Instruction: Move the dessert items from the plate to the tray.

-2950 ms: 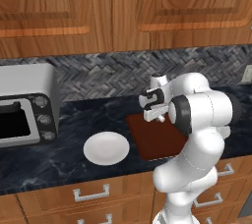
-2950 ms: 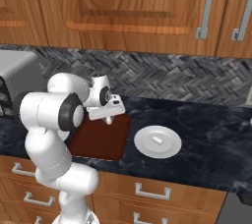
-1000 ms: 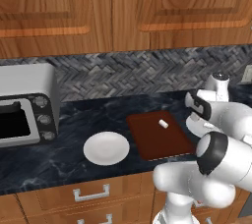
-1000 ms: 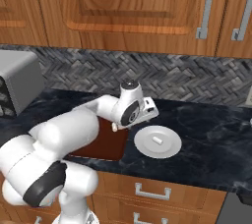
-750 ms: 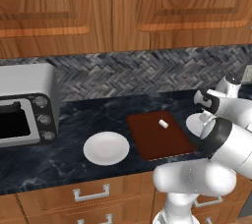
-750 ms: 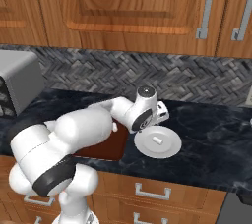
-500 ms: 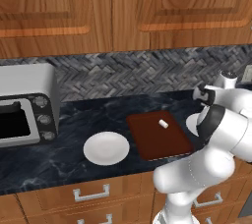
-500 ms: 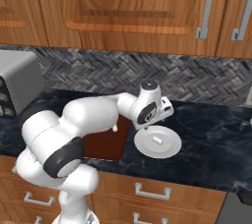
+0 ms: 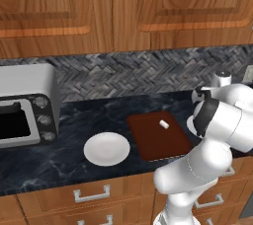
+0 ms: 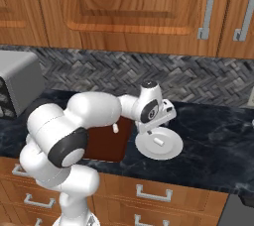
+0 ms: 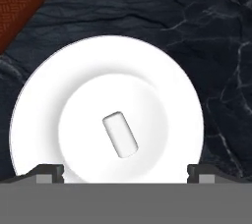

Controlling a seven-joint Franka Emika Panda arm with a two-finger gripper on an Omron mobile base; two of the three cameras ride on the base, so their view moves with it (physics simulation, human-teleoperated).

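The white plate [image 11: 162, 85] lies on the dark counter just right of the tray [image 10: 106, 145]. One small white dessert piece [image 11: 119, 134] lies on its side in the plate's middle, also seen as a dessert piece [image 10: 158, 141] from the right base view. My gripper [image 11: 125, 173] hangs straight above it, open, with its fingertips [image 11: 49, 171] spread wider than the piece and touching nothing. From the right base view the gripper [image 10: 158, 121] hovers a little over the plate [image 10: 171, 149]. A second white piece [image 9: 163, 124] rests on the reddish-brown tray [image 9: 158, 140].
An empty white plate [image 9: 106, 148] sits left of the tray. A silver toaster oven [image 9: 22, 115] stands at the far left against the tiled wall. Wooden cabinets hang overhead. The counter's front edge runs just below the tray and both plates.
The arm has swung right, from over the tray's edge to directly above the plate with the piece. The jaws have opened. The piece on the tray was in the gripper before.
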